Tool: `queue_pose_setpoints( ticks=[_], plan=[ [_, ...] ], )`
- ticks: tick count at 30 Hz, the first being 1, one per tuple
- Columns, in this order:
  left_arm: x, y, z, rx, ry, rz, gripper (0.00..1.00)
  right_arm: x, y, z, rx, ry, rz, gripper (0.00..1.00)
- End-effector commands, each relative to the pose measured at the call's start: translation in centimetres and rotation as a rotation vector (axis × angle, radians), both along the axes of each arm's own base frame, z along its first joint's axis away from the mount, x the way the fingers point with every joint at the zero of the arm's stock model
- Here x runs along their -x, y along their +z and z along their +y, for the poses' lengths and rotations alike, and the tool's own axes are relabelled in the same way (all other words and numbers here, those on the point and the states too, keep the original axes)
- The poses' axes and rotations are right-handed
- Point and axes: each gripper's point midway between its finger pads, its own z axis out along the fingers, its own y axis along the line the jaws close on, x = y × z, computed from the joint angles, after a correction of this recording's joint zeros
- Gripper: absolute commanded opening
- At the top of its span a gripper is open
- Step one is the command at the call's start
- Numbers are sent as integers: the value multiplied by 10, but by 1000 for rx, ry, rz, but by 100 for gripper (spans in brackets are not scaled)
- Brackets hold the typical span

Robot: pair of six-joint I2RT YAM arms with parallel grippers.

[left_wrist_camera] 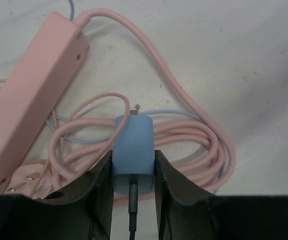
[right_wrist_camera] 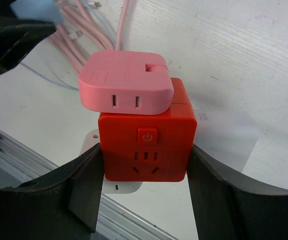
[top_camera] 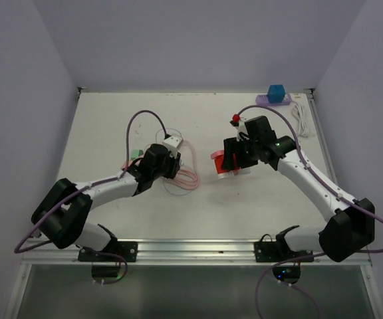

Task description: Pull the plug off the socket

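My left gripper is shut on a light blue plug with a grey cable running out of its back end. Its metal prong tip shows free at the front, above a coil of pink cable. My right gripper is shut on a red cube socket, held above the table. A pink adapter sits on the cube's far face and a white one peeks out beneath it. In the top view the left gripper and the right gripper stand apart, with the plug clear of the socket.
A pale pink power strip lies left of the coil, with its flat plug beside it. A purple strip carrying a blue cube and a white cable lie at the back right. A metal rail runs along the near edge.
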Motion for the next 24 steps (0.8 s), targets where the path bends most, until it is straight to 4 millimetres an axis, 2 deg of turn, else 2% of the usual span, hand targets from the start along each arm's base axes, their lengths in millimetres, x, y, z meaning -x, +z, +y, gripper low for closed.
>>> queue_pose_setpoints(
  ticks=[1,2,3,4,6,7,8,9,10,12,14,15,17,18,19,21,22,23,24],
  plan=[
    [-56,31,-4,118,143,-117,25,-2,37,27,-169,76,-101,0],
    [-63,18,-2,104,154,-92,25,-3,39,29,-185,82,-111,0],
    [-73,16,4,105,179,-90,25,1,38,31,-198,91,-105,0],
    [-82,14,-1,112,175,-81,25,1,39,31,-203,96,-106,0],
    [-96,11,5,120,198,-74,25,3,38,32,-204,101,-99,0],
    [-104,17,2,138,189,-80,26,4,37,32,-205,105,-94,0],
    [-108,11,3,134,193,-66,28,4,37,32,-203,105,-92,0],
    [-114,13,6,139,203,-65,34,4,37,31,-201,104,-94,0],
    [-118,18,5,150,201,-73,48,4,36,30,-197,100,-93,0],
    [-125,24,9,156,212,-84,67,3,37,30,-196,93,-94,0],
    [-127,32,12,162,214,-97,74,1,36,29,-190,75,-94,0],
    [-125,35,12,163,214,-96,79,0,35,29,-195,68,-89,0],
    [-120,51,11,187,196,-116,82,0,34,31,-199,69,-78,0],
    [-116,52,13,190,195,-116,85,0,34,32,-203,68,-74,0],
    [-109,68,8,224,159,-134,86,-1,34,32,-201,65,-73,0],
    [-96,72,10,232,138,-126,88,-4,33,31,-195,38,-64,0],
    [-88,90,8,260,108,-151,88,-4,34,30,-194,29,-63,0],
    [-81,95,7,273,89,-156,89,-5,35,31,-197,26,-67,0],
    [-71,93,8,268,69,-148,89,-7,35,31,-201,11,-62,0]
  ],
)
